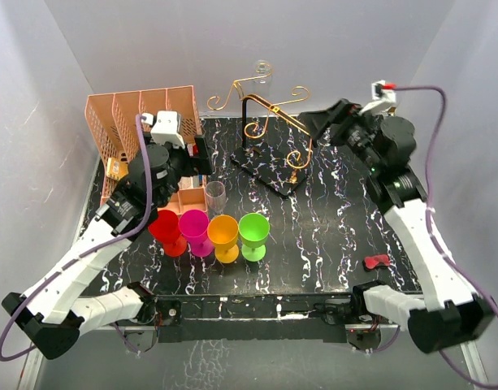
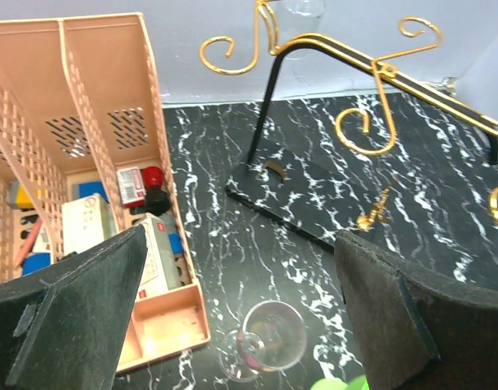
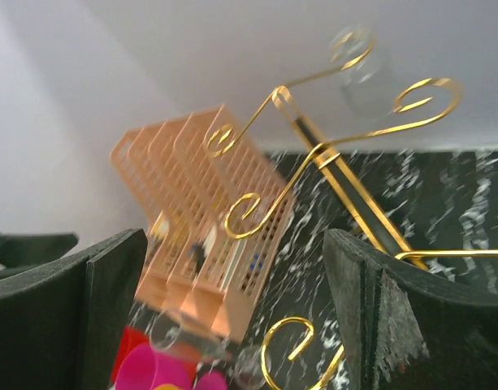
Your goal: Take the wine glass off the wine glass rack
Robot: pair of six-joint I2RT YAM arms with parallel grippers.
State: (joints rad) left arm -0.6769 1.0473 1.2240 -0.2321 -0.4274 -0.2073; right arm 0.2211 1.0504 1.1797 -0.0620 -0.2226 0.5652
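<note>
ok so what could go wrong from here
The wine glass stands free under the open left gripper, close to the peach organiser and the pink cup; a careless pull-away could tip it. The open right gripper sits close to the wine glass rack, whose gold scroll arms could catch it.

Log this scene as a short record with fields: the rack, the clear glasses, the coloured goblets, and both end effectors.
rack: wine glass rack, upright, back centre of the table
on rack: hanging glass, clear, at the top scroll, blurred
on table: standing glass, clear, upright, beside the peach file organiser
row in front: red goblet, pink goblet, orange goblet, green goblet
left arm: left end effector open, over the standing glass, not gripping it
right arm: right end effector open, empty, facing the rack
</note>
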